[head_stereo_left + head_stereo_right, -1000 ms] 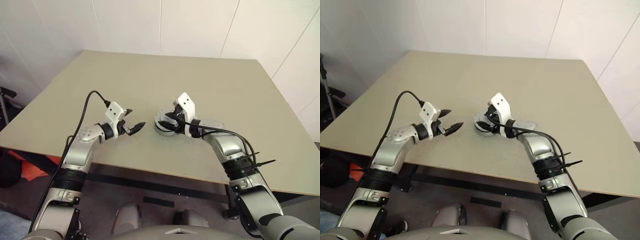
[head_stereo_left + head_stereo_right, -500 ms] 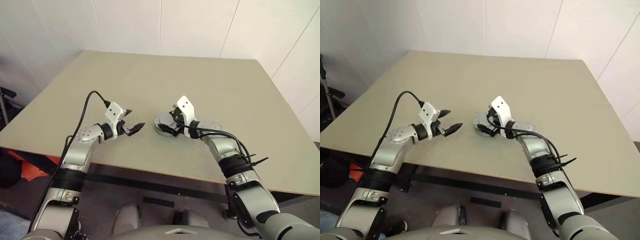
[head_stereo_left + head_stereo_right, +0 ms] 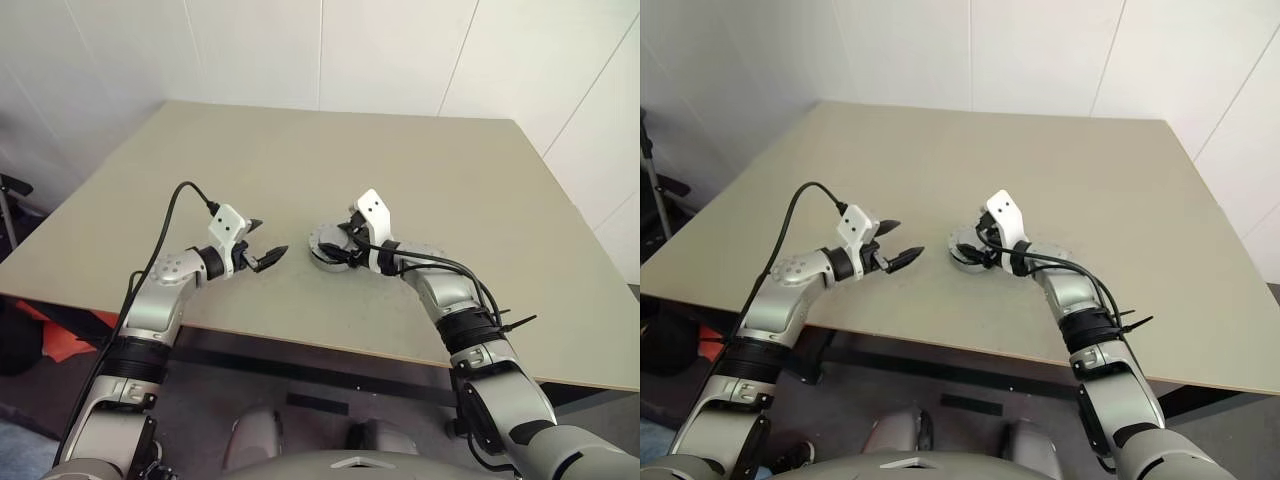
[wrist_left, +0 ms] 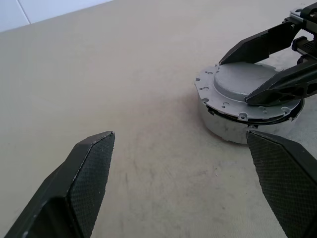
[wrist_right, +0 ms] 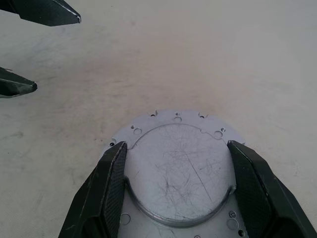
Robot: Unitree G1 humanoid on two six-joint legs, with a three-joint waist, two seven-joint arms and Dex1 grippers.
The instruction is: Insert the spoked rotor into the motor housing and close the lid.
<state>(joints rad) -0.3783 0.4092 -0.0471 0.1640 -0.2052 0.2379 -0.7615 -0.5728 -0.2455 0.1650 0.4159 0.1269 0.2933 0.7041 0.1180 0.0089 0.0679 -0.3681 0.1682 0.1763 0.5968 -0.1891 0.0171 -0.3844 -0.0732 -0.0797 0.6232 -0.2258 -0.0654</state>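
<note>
Settling lower over the motor housing (image 3: 328, 250) at frame centre, your right gripper (image 5: 176, 191) is now bracketing the lid (image 5: 179, 171) with spread fingers; whether they are actually pinching it I cannot tell. Your left gripper (image 3: 268, 254) is waiting wide apart beside it. Closure is looking nearly complete.

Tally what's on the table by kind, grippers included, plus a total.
Motor housing, silver outer wall, on the table: 1
Grey lid on the housing, its raised disc between the right gripper's fingers: 1
Grippers: 2, left gripper open beside the housing, right gripper at the lid
Total: 4
</note>
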